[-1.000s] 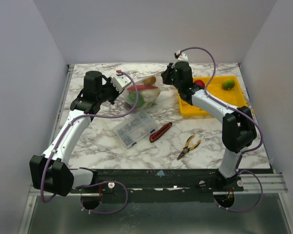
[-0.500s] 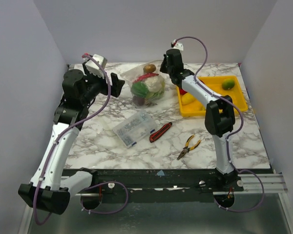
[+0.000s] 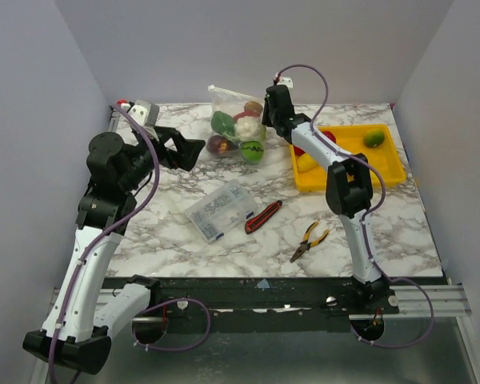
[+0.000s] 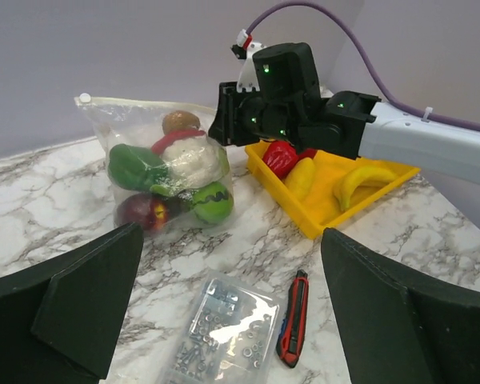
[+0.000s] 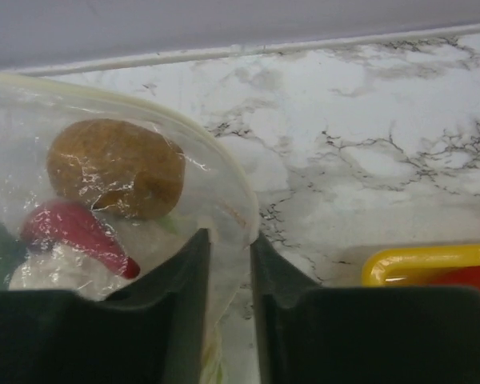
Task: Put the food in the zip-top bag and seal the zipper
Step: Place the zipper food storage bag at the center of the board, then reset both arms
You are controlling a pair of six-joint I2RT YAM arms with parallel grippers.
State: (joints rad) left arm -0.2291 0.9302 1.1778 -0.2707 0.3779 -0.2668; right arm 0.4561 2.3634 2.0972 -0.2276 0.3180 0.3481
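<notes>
- The right tool (image 5: 228,238) is opening at the zip-top bag (image 3: 236,128). Its fingers (image 5: 176,320) stand parted around clear film at the bag's 3 o'clock edge, just under the top.
- The bag stands upright at 12 o'clock on the desk (image 3: 176,240), with its bottom resting on the marble.
- The zipper (image 4: 148,102) runs along the bag's top edge. I cannot tell whether it is pressed shut.
- Food inside the bag: a green pepper (image 4: 136,164), a white cauliflower (image 4: 194,156), a maroon piece (image 4: 140,212), a brown piece, a red piece and a striped green ball.
- The left tool (image 4: 230,240) is released, jaws spread wide with nothing between them. It hangs above the desk at 9 o'clock of the bag, apart from it.
- The yellow tray (image 3: 388,164) sits at 2 o'clock on the desk. It holds a red pepper (image 4: 280,156), a banana (image 4: 360,180) and a green lime (image 3: 374,138).
- A clear compartment box (image 3: 220,210) lies near the desk's middle.
- A red-and-black utility knife (image 3: 262,216) lies just at the box's 3 o'clock.
- Yellow-handled pliers (image 3: 310,240) lie at the knife's 4 o'clock.
</notes>
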